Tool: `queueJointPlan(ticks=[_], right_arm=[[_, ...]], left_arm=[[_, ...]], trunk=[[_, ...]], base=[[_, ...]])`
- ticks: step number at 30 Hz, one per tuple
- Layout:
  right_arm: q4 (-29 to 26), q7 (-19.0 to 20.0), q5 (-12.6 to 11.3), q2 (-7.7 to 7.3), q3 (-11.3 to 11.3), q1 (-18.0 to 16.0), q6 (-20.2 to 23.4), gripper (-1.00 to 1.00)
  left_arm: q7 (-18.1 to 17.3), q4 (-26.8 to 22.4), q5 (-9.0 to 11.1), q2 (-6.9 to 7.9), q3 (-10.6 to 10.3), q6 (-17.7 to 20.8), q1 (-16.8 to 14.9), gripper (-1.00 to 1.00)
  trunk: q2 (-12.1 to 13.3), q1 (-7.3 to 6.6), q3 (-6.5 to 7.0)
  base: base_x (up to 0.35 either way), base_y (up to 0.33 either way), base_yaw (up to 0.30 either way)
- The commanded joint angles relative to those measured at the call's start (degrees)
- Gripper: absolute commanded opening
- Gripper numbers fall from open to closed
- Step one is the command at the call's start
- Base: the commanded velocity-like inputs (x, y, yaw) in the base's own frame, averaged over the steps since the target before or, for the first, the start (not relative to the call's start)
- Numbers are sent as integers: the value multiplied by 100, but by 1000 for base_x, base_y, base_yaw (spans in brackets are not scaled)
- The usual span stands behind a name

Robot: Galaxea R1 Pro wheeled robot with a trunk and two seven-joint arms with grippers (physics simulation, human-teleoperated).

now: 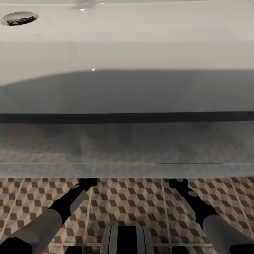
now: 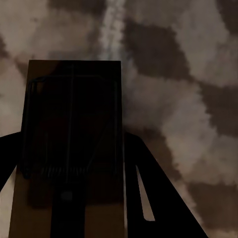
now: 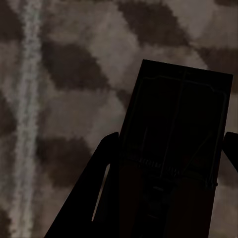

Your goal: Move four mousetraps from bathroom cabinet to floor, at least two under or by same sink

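Wide white sink (image 1: 127,38) across the upper head view, chrome drain (image 1: 19,18) at 11 o'clock, glossy vanity front below it mirroring the tile pattern. Cube-patterned floor (image 1: 130,204) along the lower strip, pale grout lines running through it. Both arms reaching forward from 7 and 5 o'clock, their far ends passing out of sight under the vanity's lower edge. In the left wrist view, left gripper (image 2: 72,198) clamped on a trap (image 2: 72,129), dark fingers (image 2: 163,198) flanking the board's sides, wire frame and spring faintly legible in deep shadow, blurred floor tiles and a grout line close behind. In the right wrist view, right gripper (image 3: 171,193) likewise closed around a second trap (image 3: 178,134), one finger (image 3: 89,193) at the board's 8 o'clock edge, another tip just beside its 3 o'clock edge, wire outline barely visible. Cannot tell whether either board touches the tiles.
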Motion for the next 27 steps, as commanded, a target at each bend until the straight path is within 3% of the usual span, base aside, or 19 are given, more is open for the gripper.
queueJointPlan(ticks=[1, 27], right_arm=[[6, 31, -69, -5, 28, -3, -25, -100], [6, 31, -69, -5, 29, -3, -25, -100]], left_arm=[[64, -15, 28, 8, -49, 24, -2, -100], [64, -13, 32, 7, -49, 24, -2, -100]], trunk=[[-1, -1, -3], [-1, -1, -3]], base=[[0, 0, 0], [0, 0, 0]])
